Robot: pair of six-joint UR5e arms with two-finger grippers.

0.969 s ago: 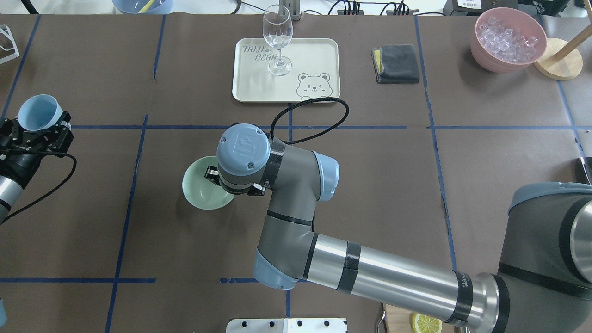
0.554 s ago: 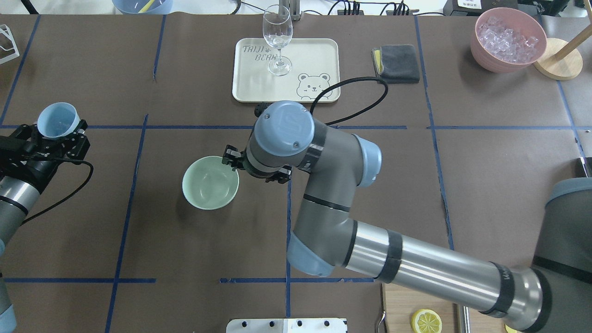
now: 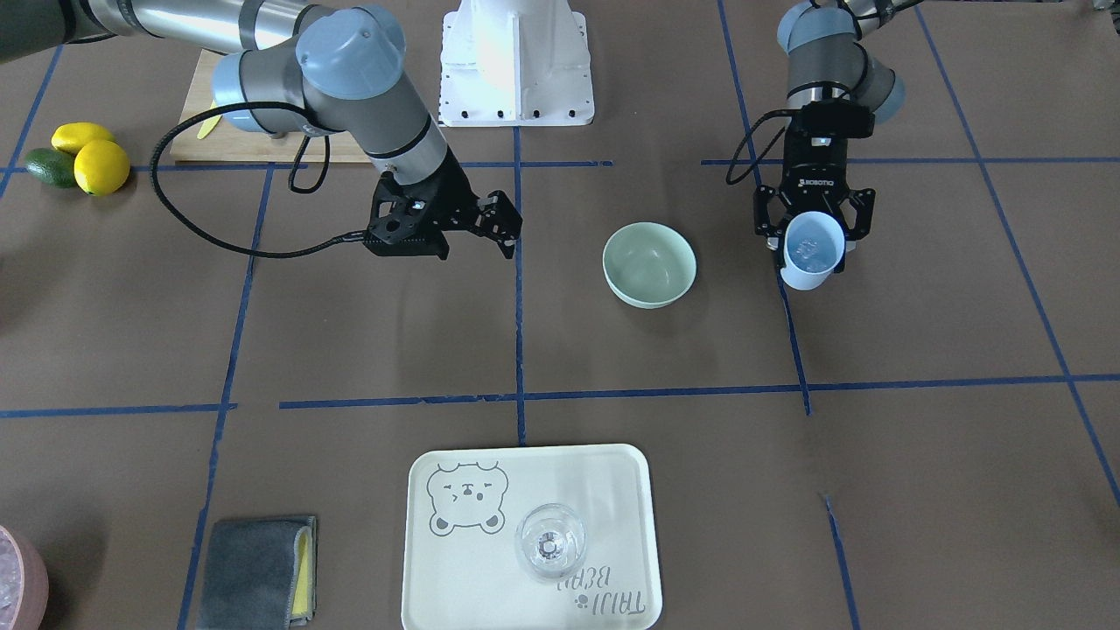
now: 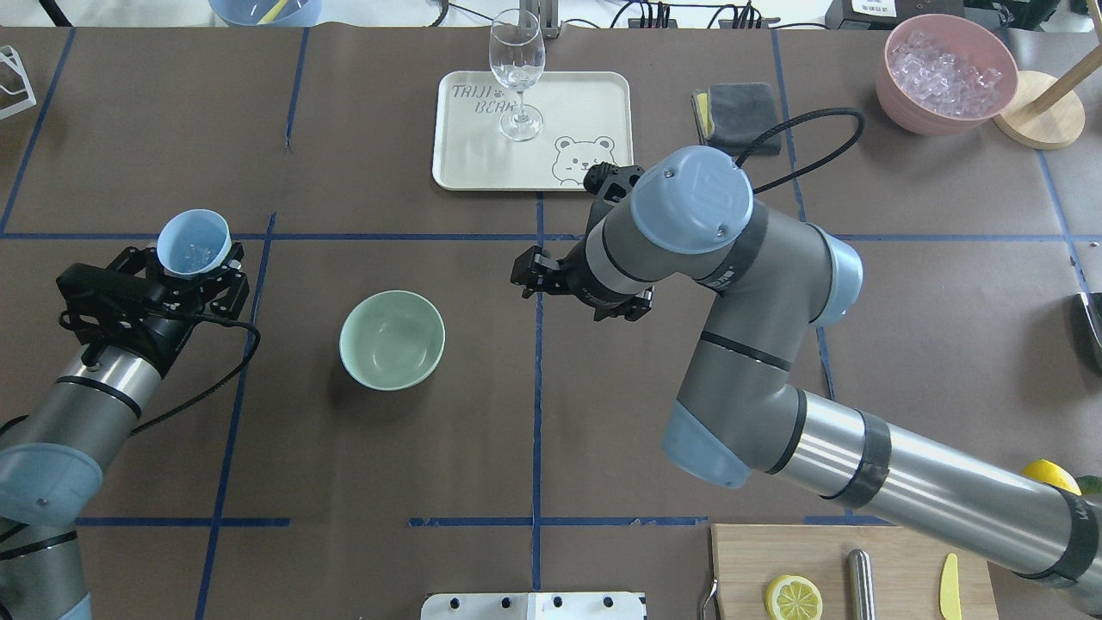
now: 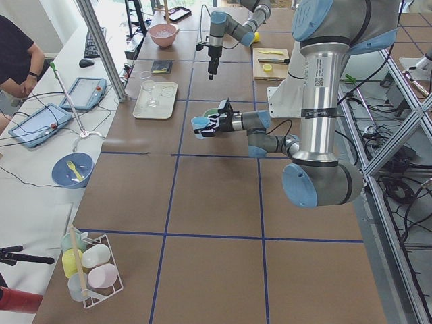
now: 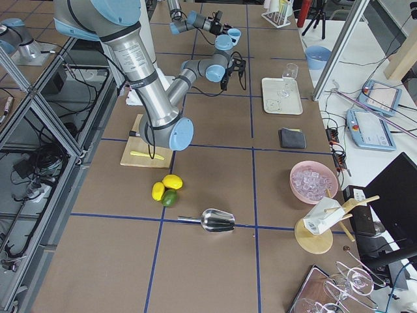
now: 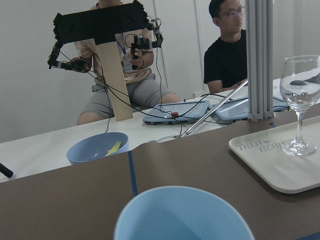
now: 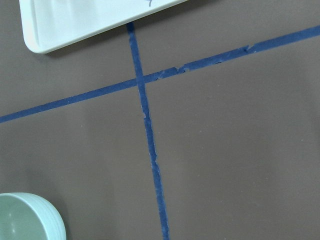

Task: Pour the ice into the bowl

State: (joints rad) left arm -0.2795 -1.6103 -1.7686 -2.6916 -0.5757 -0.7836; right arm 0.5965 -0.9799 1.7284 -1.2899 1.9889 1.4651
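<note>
The pale mint-green bowl (image 4: 392, 339) stands upright left of the table's middle, and nothing shows inside it; it also shows in the front view (image 3: 649, 264) and at the right wrist view's lower left corner (image 8: 27, 217). My left gripper (image 4: 195, 258) is shut on a light blue cup (image 4: 195, 241), held upright above the table to the left of the bowl. A few clear ice cubes (image 3: 810, 251) lie in the cup. My right gripper (image 3: 503, 227) is open and empty, to the right of the bowl and apart from it.
A cream tray (image 4: 585, 95) with a wine glass (image 4: 516, 73) stands at the back. A grey cloth (image 4: 737, 116) and a pink tub (image 4: 891, 90) of ice are at the back right. A cutting board (image 4: 895, 551) with a lemon slice lies at the front right.
My right gripper has moved off the bowl's rim to the right, leaving the bowl in place. My left gripper has carried the blue cup rightward, closer to the bowl.
</note>
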